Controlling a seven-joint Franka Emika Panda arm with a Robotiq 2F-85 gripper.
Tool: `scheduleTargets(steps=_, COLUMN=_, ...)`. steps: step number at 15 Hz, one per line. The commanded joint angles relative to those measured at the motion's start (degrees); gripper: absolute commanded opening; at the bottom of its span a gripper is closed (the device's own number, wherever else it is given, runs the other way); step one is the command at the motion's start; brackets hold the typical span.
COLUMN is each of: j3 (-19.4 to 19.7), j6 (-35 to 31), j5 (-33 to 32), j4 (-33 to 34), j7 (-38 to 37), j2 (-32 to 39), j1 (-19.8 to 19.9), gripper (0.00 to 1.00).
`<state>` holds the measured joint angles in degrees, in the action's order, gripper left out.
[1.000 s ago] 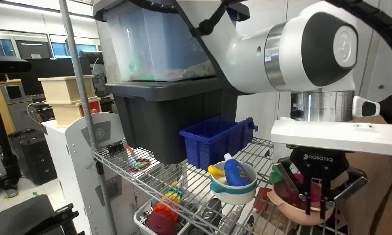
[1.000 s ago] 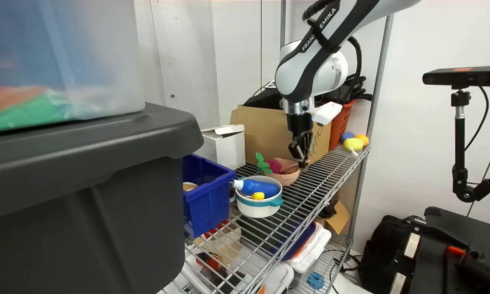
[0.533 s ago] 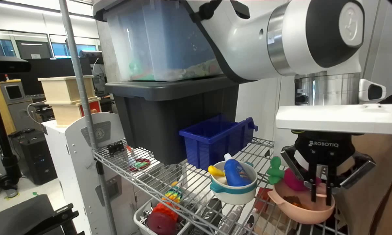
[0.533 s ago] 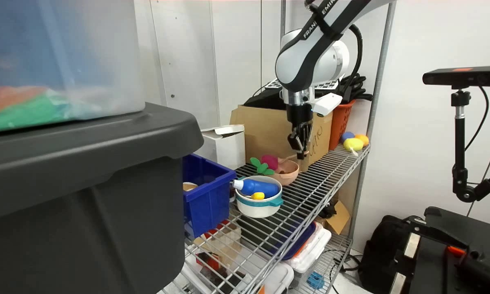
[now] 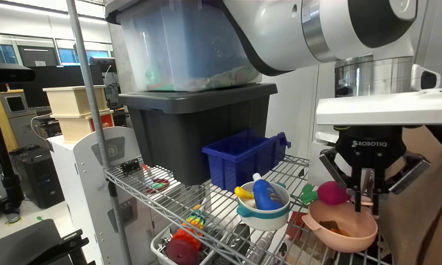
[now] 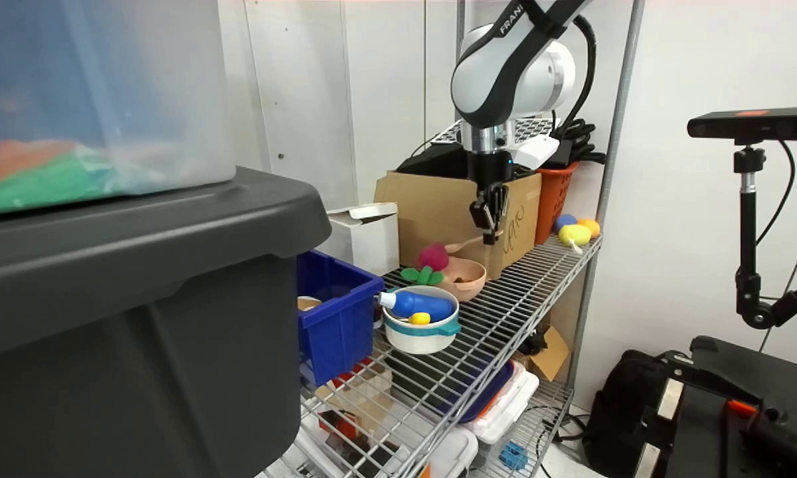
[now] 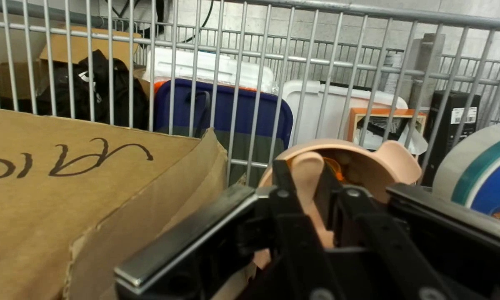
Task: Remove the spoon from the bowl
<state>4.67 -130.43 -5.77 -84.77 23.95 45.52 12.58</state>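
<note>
Spoon [image 6: 463, 244] gripped, lengthwise in an exterior view

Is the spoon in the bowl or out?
Out: in an exterior view the gripper holds the spoon above the bowl.

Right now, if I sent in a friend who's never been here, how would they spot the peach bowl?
Find the metal wire shelf, then the brown cardboard box standing on it. The peach bowl sits beside that box. What sets it apart is colour: it is peach all over, while the neighbouring white bowl has a teal band and holds a blue bottle.
</note>
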Motion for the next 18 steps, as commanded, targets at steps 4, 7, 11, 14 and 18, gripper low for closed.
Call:
scheduleTargets(steps=4, j3=-1.4, j6=-1.4, j5=-0.2, j4=-3.9, j7=2.3, j2=-3.6, j1=1.3, gripper=0.05)
scheduleTargets(steps=7, j3=-1.4, j6=-1.9, j5=-0.3, j4=-4.9, j7=2.6, j2=-4.6, j1=1.3, gripper=0.05)
scheduleTargets(steps=11, j3=-1.5, j6=-3.4, j5=-0.3, j4=-6.8, j7=3.1, j2=-6.3, j1=1.4, gripper=0.05)
scheduleTargets(steps=14, j3=-1.6, j6=-4.2, j5=-0.2, j4=-8.5, j7=3.4, j2=-7.8, j1=1.4, gripper=0.05)
scheduleTargets(steps=18, j3=-2.5, j6=-5.9, j5=0.1, j4=-12.4, j7=4.7, j2=-11.2, j1=1.2, gripper=0.05)
